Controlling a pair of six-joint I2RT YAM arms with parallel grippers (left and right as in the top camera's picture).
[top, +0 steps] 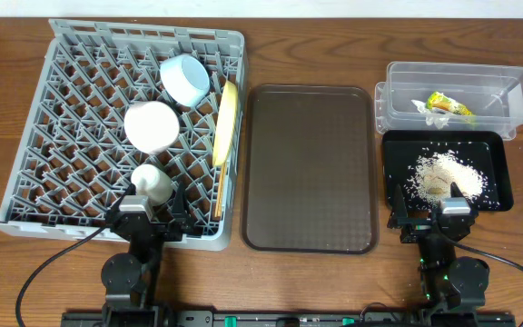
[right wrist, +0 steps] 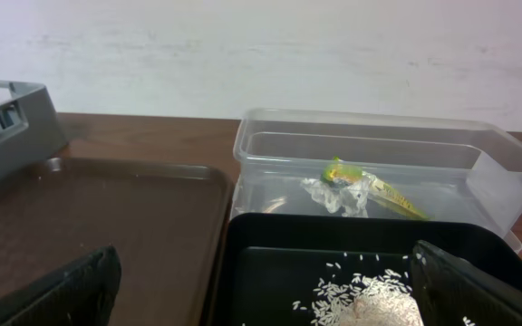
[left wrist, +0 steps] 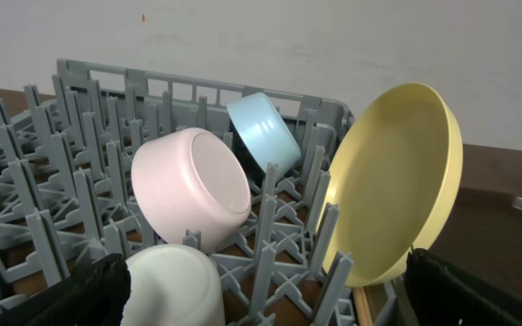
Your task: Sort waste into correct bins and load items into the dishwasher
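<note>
sorting looks done: the left hand [top: 149, 211] and right hand [top: 431, 214] hover spread and empty. pegs of the grey dish rack [top: 44, 118] prop the yellow plate [top: 228, 123] on edge, with the pinkish-white bowl [top: 151, 125], light blue bowl [top: 184, 80] and white cup [top: 152, 182] tipped beside it. white rice [top: 443, 174] heaps in the glossy black tray [top: 493, 154]; the yellow-green wrapper [top: 448, 104] lies in the clear tub [top: 516, 82].

We hold our black two-finger left gripper [top: 150, 211] low, jaws spread wide. Our black right gripper [top: 429, 216] gapes just as wide.
</note>
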